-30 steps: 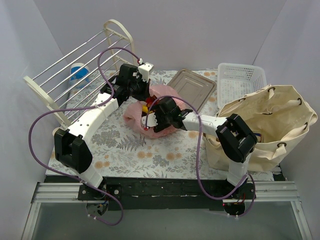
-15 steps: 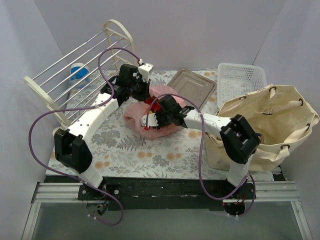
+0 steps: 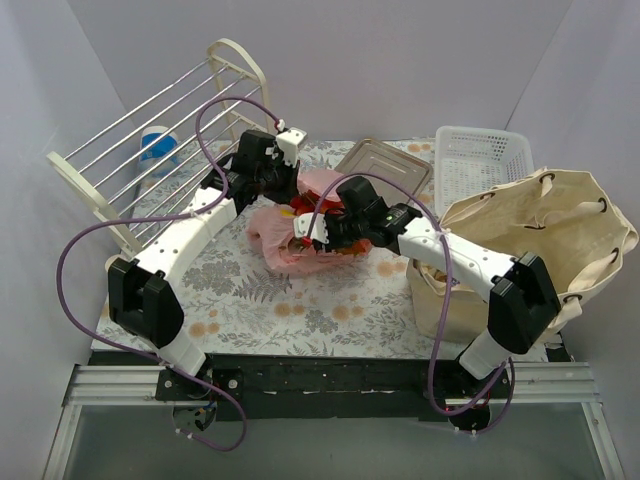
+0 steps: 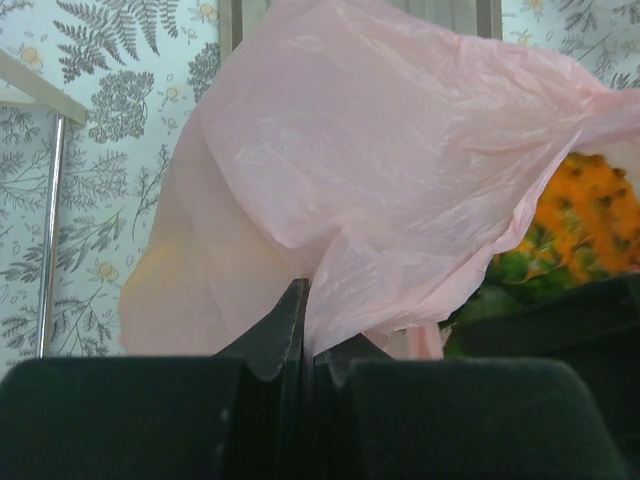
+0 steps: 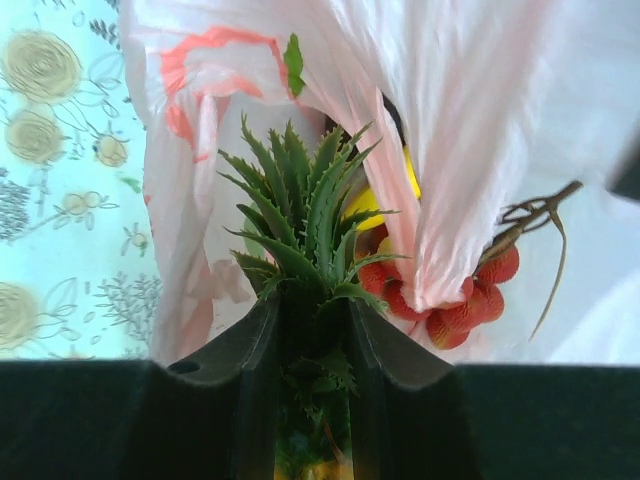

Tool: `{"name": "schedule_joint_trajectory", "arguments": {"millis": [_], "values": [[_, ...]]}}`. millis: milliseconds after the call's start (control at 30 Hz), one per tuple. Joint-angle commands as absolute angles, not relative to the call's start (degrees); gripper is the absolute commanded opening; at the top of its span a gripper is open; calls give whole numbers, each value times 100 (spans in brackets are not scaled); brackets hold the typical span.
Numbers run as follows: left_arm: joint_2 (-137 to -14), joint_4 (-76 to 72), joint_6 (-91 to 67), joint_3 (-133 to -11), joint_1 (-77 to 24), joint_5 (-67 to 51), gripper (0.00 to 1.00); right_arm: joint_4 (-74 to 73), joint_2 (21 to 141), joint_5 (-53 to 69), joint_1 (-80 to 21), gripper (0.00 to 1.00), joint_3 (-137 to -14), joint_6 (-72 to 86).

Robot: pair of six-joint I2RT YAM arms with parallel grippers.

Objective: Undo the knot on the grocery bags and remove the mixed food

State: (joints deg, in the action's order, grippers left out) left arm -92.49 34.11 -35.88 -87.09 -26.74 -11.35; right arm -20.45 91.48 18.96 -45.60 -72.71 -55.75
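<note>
On desk [image 3: 240, 295] — left hand [image 4: 303, 300] pinched shut on pink bag [image 4: 380, 170]; right hand [image 5: 312, 318] grips pineapple [image 5: 300, 215] by its crown — red fruits [image 5: 465, 305] just beside.

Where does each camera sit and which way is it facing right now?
Top external: above and behind the robot, looking down; left arm and right arm meet at the pink bag.
Left wrist: rides that arm, facing the bag; left gripper pinches its film.
Right wrist: faces the bag's mouth; right gripper clasps the pineapple crown.
Both wrist views share bag and pineapple.
</note>
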Motion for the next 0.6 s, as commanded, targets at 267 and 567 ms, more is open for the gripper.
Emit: {"name": "schedule_joint_trajectory", "arguments": {"millis": [267,567], "values": [[-7340,3647,-2865,-6970,-2646,-642,8,-1828,7752,2935,-4219,1,-6451,-4597],[-6751,4656,-2005,-7032,-2663,-546,84,-1688,7655,2795,-4201,1,-6513,-4272]]}}
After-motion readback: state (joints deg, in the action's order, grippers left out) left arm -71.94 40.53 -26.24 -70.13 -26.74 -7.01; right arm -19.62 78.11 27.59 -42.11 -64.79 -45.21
